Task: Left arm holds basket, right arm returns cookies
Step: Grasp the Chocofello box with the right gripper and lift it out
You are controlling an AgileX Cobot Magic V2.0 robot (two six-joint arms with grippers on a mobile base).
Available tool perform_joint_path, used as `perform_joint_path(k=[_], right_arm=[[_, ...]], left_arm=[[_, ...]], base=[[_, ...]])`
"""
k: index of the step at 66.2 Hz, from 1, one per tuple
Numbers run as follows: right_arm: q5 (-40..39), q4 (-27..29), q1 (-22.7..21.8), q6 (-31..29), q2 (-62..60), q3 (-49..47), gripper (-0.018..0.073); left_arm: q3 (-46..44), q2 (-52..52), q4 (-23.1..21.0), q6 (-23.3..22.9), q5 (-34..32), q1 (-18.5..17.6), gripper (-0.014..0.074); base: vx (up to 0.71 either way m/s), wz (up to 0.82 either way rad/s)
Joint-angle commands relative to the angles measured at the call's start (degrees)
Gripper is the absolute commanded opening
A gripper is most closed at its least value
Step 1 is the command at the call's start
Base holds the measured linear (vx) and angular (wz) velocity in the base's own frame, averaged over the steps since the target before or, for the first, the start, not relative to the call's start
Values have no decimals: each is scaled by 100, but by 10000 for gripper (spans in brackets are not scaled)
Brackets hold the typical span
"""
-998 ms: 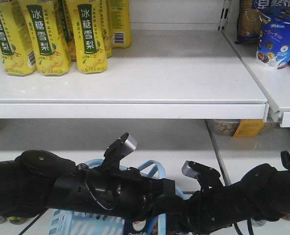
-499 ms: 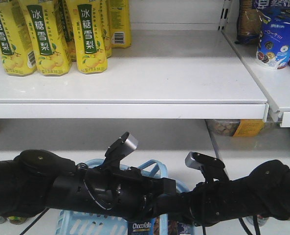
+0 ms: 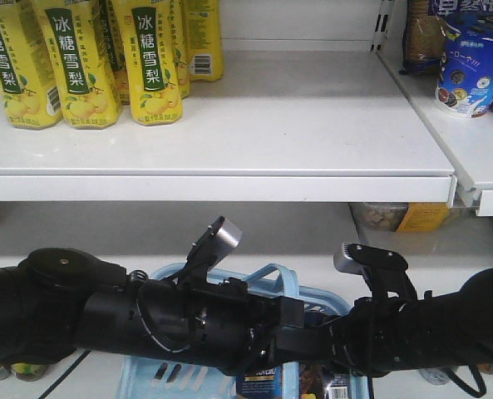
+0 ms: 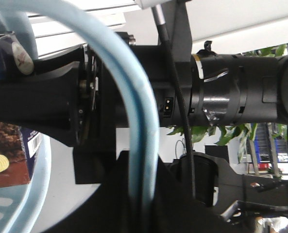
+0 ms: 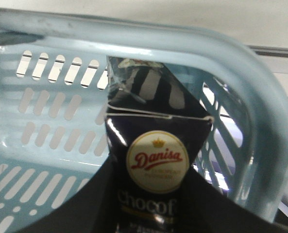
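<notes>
Yellow bottles [image 3: 155, 66], blue tub [image 3: 470, 66], white shelf [image 3: 313, 125]

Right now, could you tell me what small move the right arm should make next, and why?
Probably lift straight up a little. The right gripper seems to hold the cookies, but the carton appears to sit inside the basket, below its rim, so moving sideways now would likely catch the wall.

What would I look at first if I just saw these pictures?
Probably the two big black robot arms crossing the bottom of the front view, the left arm and the right arm, in front of a light blue basket. Next come the bright yellow bottles on the upper shelf, at the left. In the right wrist view, a dark cookies carton sits between the fingers.
</notes>
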Motion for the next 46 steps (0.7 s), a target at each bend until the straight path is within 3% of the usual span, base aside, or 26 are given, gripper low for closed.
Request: perform_joint_path(k=[1, 25, 46], right_arm=[[141, -243, -25, 447, -493, -151, 151], [475, -1232, -25, 1396, -1207, -151, 151], [693, -1385, -25, 1608, -1772, -151, 151]], left_arm=[[-125, -198, -100, 30, -190, -3, -6], [-125, -198, -100, 30, -190, -3, -6], [-125, -198, -100, 30, -190, -3, -6]], base=[[0, 0], [0, 0], [0, 0]])
